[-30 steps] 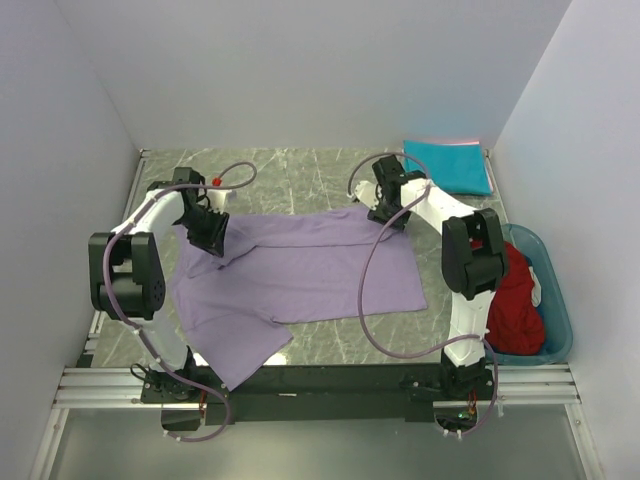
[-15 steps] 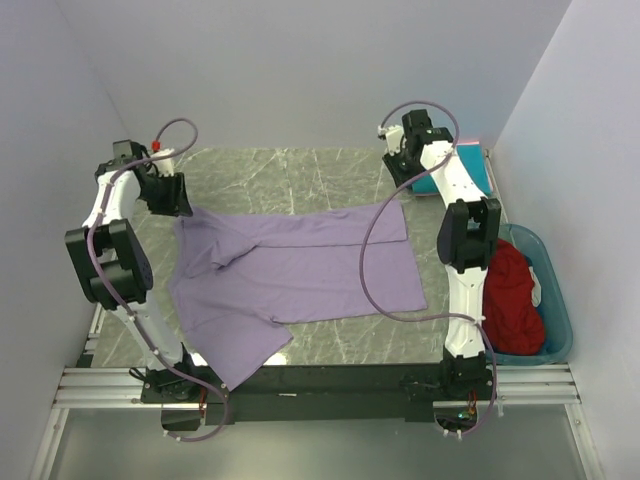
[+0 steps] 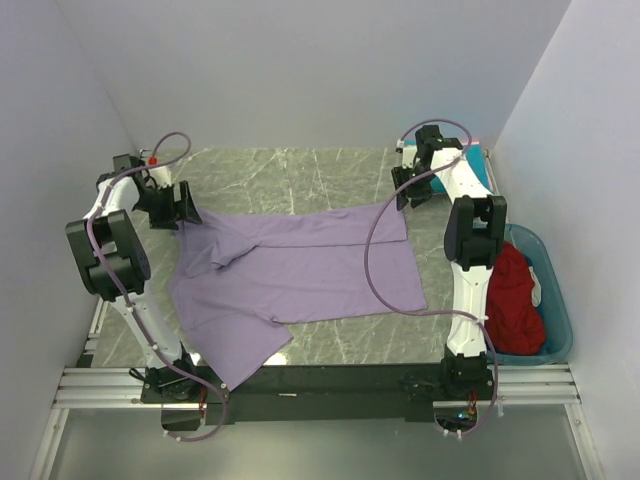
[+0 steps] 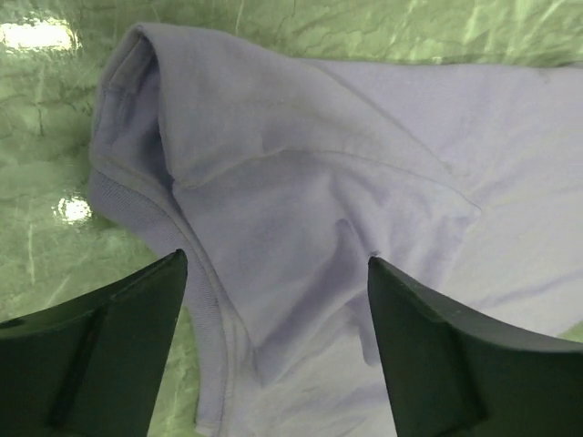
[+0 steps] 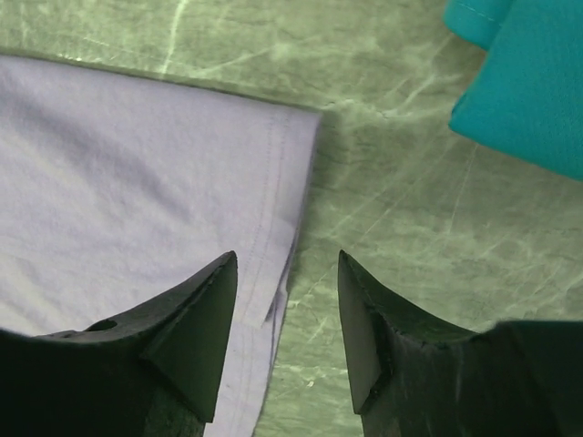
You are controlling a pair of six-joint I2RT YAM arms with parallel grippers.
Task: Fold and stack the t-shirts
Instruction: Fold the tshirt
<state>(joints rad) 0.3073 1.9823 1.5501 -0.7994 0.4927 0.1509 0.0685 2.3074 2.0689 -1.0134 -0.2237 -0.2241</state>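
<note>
Marbled green tabletop point(image 3: 300, 170), walled in pale grey, carries the work. Over it the left gripper point(image 4: 273, 273) hangs with its jaws spread wide and nothing between them, above the tucked-in sleeve and shoulder of the lavender t-shirt point(image 3: 300, 265). The right gripper point(image 5: 287, 264), jaws likewise apart and empty, hovers over that shirt's far hem corner. The shirt lies spread across the table's middle, one sleeve trailing toward the near edge. Beyond the right gripper lies the folded teal t-shirt point(image 5: 519, 82); the dark red t-shirt point(image 3: 515, 300) is heaped in the bin point(image 3: 555, 300). Light, limp cloth, I judge: it will sag and crease, so pinch it at the hems and seams.
</note>
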